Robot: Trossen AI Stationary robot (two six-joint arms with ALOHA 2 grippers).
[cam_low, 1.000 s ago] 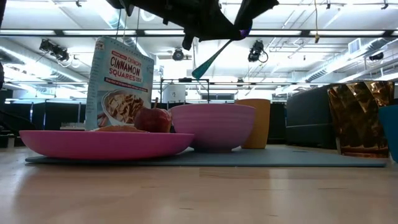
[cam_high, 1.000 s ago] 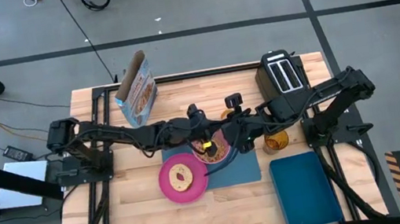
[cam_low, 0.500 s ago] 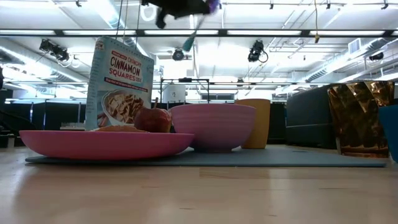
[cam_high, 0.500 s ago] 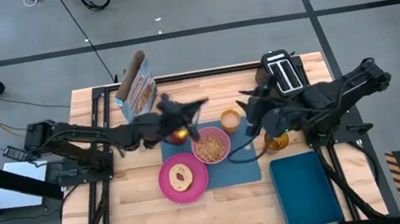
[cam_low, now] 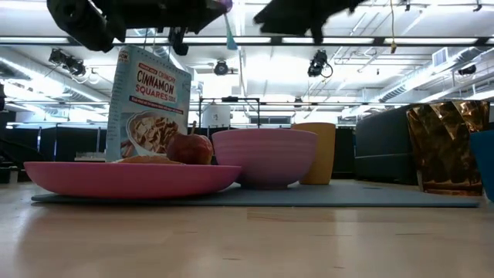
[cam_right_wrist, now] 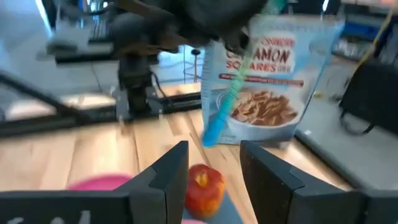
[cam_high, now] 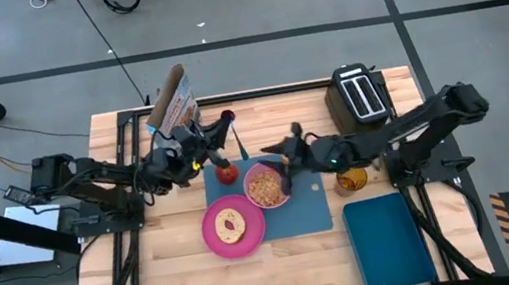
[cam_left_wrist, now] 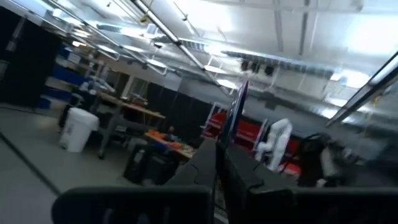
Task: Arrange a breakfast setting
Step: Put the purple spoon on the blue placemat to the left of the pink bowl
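The blue mat (cam_high: 310,210) holds the pink plate (cam_high: 216,234) with the bagel (cam_high: 233,226), the pink bowl (cam_high: 267,187) filled with cereal, and the red apple (cam_high: 227,174). The amber cup (cam_low: 316,151) stands behind the bowl in the low view; in the high view my right arm hides it. My left gripper (cam_high: 223,135) is up above the apple's far side, shut on the blue-purple spoon (cam_right_wrist: 233,87). My right gripper (cam_high: 281,149) is open and empty in the air over the bowl's far rim, facing the apple (cam_right_wrist: 203,183). My left gripper pinches the spoon between its two fingers near the purple end (cam_left_wrist: 239,109), which sticks out past the fingertips. The spoon is lifted clear. Its blue end (cam_right_wrist: 210,137) hangs slanting down below the gripper, above the apple.
A cereal box (cam_high: 174,109) stands at the far left, close behind my left gripper. The black toaster (cam_high: 359,95) is at the far right. A crumpled golden cup (cam_high: 349,182) stands at the mat's right edge, and a darker blue tray (cam_high: 386,242) lies near right.
My left gripper has drawn back from over the bowl toward the table's left and far side, carrying the spoon higher and tipping up. My right gripper pulled back toward the right, then came left again over the bowl's far rim.
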